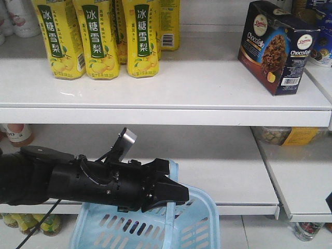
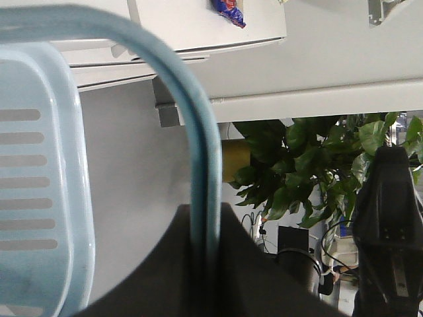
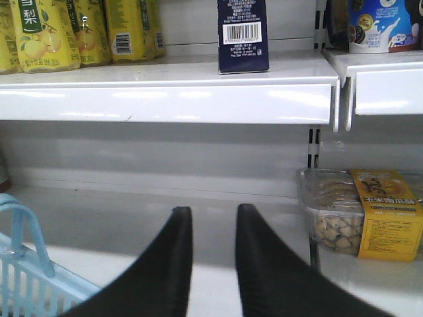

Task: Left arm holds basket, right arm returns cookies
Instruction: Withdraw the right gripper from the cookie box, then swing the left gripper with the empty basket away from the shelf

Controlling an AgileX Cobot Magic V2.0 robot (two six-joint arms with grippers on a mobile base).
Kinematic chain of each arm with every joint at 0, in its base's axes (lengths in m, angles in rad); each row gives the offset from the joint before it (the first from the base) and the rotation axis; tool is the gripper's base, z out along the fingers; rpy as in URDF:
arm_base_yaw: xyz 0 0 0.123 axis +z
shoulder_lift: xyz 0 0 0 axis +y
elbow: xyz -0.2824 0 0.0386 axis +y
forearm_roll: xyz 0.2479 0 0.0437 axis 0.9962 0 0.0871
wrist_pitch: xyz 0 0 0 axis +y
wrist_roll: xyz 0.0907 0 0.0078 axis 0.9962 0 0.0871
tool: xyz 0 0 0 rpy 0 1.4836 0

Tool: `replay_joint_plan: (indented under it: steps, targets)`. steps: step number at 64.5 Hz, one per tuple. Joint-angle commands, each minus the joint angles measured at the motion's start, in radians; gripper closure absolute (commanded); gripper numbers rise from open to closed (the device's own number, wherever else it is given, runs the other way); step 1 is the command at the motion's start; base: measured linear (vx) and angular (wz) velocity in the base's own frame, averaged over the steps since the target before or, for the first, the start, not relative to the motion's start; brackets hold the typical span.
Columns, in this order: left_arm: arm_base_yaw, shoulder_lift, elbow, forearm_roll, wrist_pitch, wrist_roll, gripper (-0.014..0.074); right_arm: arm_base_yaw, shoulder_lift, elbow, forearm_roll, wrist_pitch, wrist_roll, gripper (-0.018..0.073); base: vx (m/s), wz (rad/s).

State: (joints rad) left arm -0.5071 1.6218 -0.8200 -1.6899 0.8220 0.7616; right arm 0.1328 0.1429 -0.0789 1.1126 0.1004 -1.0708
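Empty, parted right end effector (image 3: 210, 264) sits well below shelved cookies (image 3: 242, 34).

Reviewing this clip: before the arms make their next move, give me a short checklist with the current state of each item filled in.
1. Left gripper clamped on the basket handle: ok, the handle runs between its fingers.
2. Basket raised in front of the lower shelf: ok.
3. Cookies standing on the upper shelf: ok, upright near its right end.
4. Right gripper empty: ok, fingers apart with nothing between.
5. Cookies clear of the yellow bottles: ok, a wide gap.
6. Basket empty: cannot tell, its interior is mostly out of view.
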Motion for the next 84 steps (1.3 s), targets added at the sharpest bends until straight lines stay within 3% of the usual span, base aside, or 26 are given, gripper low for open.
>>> replay_joint_plan:
  steps: [1, 10, 48, 64, 78, 84]
  targets:
    - [0.0, -0.051, -0.032, -0.085, 0.042, 0.018, 0.0604, -0.003, 0.009, -0.029, 0.018, -0.032, -0.009, 0.0573, 0.0, 0.0]
    - [0.0, -0.051, -0.032, -0.085, 0.042, 0.018, 0.0604, -0.003, 0.009, -0.029, 0.064, -0.031, -0.009, 0.0567, 0.0, 0.0]
    - [0.0, -0.053, -0.032, -0.074, 0.032, 0.017, 0.0604, -0.003, 0.009, -0.029, 0.065, -0.031, -0.009, 0.0567, 0.0, 0.0]
    - [-0.001, -0.273, 0.058, 0.103, -0.104, 0.018, 0.0604, -0.003, 0.009, -0.029, 0.065, -0.031, -0.009, 0.0567, 0.0, 0.0]
    - [0.0, -0.595, 0.27, 0.231, -0.344, 0.018, 0.0604, -0.003, 0.009, -0.029, 0.065, -0.031, -0.009, 0.0567, 0.0, 0.0]
    - [0.0, -0.744, 0.354, 0.32, -0.429, 0.017, 0.0604, -0.003, 0.009, -0.029, 0.065, -0.031, -0.009, 0.0567, 0.0, 0.0]
